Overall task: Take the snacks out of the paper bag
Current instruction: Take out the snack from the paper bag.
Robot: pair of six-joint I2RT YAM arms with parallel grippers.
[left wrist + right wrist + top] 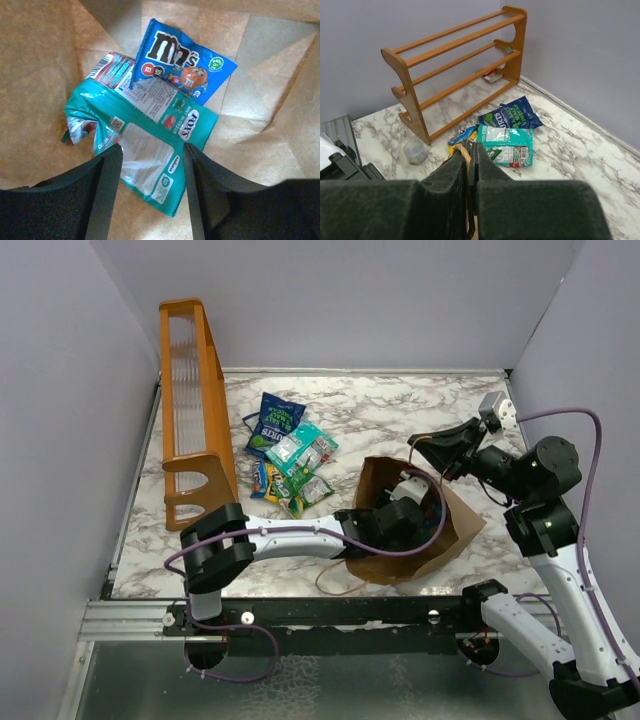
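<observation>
Fingers of the left gripper (151,155) stand half spread inside the paper bag (40,75), gripping nothing. They straddle the near end of a teal mint packet (142,127) lying flat on the bag's floor, its long axis slanting away leftward, with a blue chocolate packet (177,60) overlapping its far edge. The right gripper (471,157), pressed together, pinches the bag's cord handle (462,150).
</observation>
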